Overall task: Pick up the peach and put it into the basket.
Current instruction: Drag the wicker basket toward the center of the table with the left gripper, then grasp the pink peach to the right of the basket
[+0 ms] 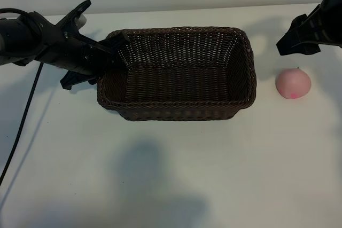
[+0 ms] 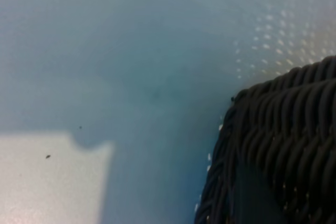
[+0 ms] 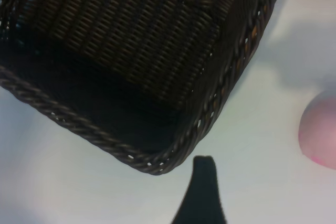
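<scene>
Plainly white table, basket gripped by left hand, peach beside, right hand open.

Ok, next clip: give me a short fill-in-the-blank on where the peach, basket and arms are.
1. The peach lies on the ____, outside the basket.
2. The basket holds ____.
3. The ____ gripper is at the basket's end wall, away from the peach.
4. The right gripper sits nearer the ____ than the basket.

Missing words: table; nothing; left; peach
</scene>
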You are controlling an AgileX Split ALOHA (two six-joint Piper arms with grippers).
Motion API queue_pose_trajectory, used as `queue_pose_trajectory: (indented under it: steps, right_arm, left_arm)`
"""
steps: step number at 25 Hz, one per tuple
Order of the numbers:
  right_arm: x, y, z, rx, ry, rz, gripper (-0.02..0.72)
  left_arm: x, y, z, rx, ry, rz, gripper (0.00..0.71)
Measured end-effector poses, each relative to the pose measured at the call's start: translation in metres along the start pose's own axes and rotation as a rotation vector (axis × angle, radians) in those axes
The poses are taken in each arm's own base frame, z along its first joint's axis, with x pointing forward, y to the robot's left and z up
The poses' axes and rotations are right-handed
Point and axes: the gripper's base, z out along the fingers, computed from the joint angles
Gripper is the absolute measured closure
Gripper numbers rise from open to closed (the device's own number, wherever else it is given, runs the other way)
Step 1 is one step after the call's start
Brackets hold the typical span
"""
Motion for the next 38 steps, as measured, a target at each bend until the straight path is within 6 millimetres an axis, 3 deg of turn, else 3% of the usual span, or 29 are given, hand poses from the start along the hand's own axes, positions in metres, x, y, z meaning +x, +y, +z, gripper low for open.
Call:
queue_pose_trajectory:
  steps: [3, 9, 11, 21, 28, 34, 38]
  right_arm:
    - [0.000, 0.000, 0.000, 0.000, 0.000, 0.000, 0.108]
    - [0.000, 0.000, 0.000, 0.000, 0.000, 0.000, 0.108]
    - [0.000, 0.000, 0.000, 0.000, 0.000, 0.001, 0.108]
    - [0.002, 0.001, 0.000, -0.009, 0.017, 0.001, 0.108]
    - [0.002, 0.001, 0.000, -0.010, 0.018, 0.002, 0.108]
    - [0.002, 0.001, 0.000, -0.010, 0.018, 0.002, 0.108]
    - [0.002, 0.001, 0.000, -0.010, 0.018, 0.002, 0.108]
  left_arm:
    - [0.000, 0.000, 0.000, 0.000, 0.003, 0.016, 0.361]
    - [0.002, -0.002, -0.001, 0.005, 0.021, 0.041, 0.060]
    - [0.001, -0.003, -0.004, 0.006, 0.018, 0.059, 0.012]
    - [-0.001, -0.015, -0.046, -0.016, 0.012, 0.251, 0.038]
    - [-0.004, -0.025, -0.096, -0.083, -0.009, 0.434, 0.055]
    - [-0.033, -0.035, -0.152, -0.274, -0.052, 0.562, 0.090]
    - [-0.060, -0.020, -0.183, -0.403, -0.055, 0.563, 0.107]
